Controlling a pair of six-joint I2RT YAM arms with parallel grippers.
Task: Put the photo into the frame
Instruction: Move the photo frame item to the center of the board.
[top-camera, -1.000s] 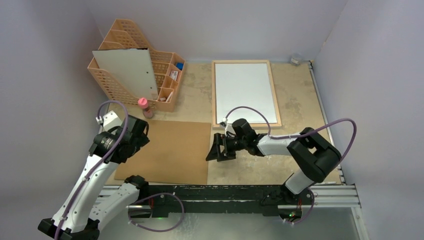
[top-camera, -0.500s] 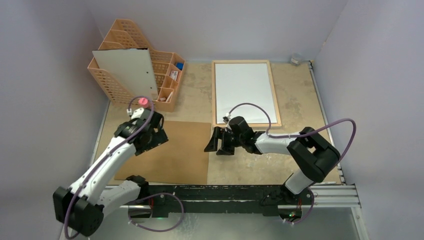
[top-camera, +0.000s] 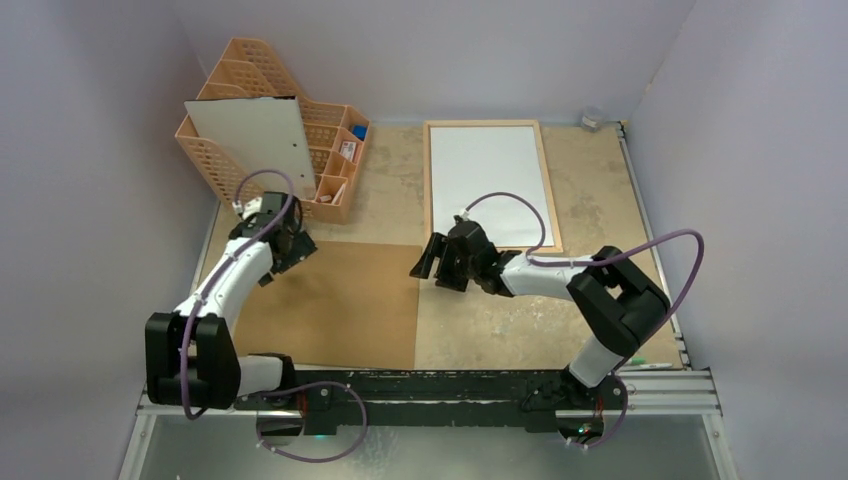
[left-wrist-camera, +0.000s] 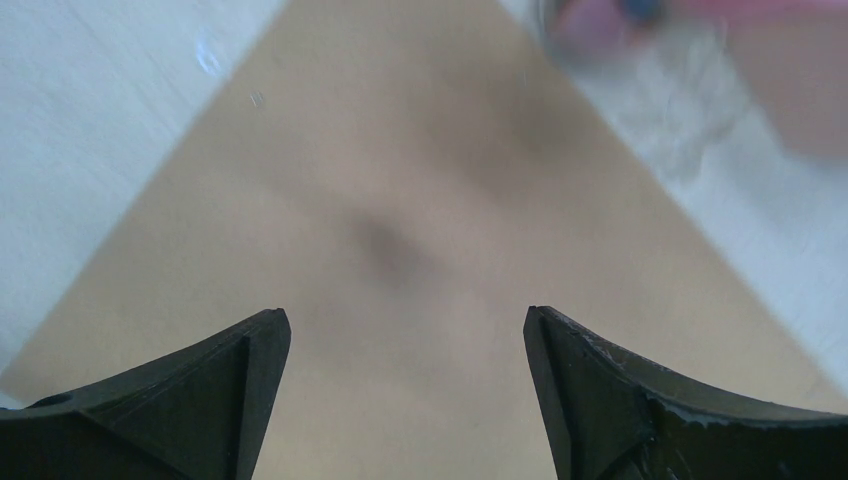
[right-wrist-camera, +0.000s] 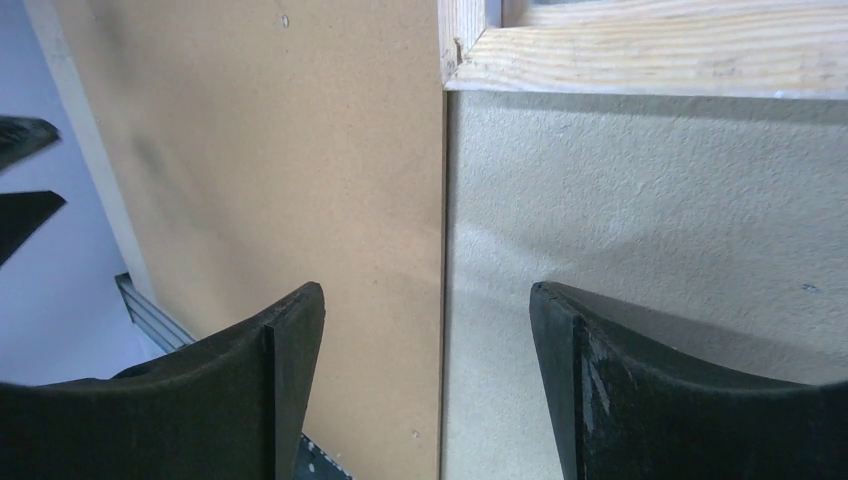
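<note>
Top external view recorded both tools spread wide and empty: left gripper (top-camera: 289, 251) above the far-left corner of the brown fibreboard sheet (top-camera: 340, 300), right gripper (top-camera: 428, 267) straddling that sheet's right edge, near the frame (top-camera: 428, 190), which lay flat at the back, just right of centre, white-filled.

Nothing written can be read in any view; a small red-and-white packet (top-camera: 347, 150) in a compartment of the peach lattice file organiser (top-camera: 232, 72) may carry print, but it is too small to tell; both wrist views show only plain, unmarked surfaces, the left one blurred.
</note>
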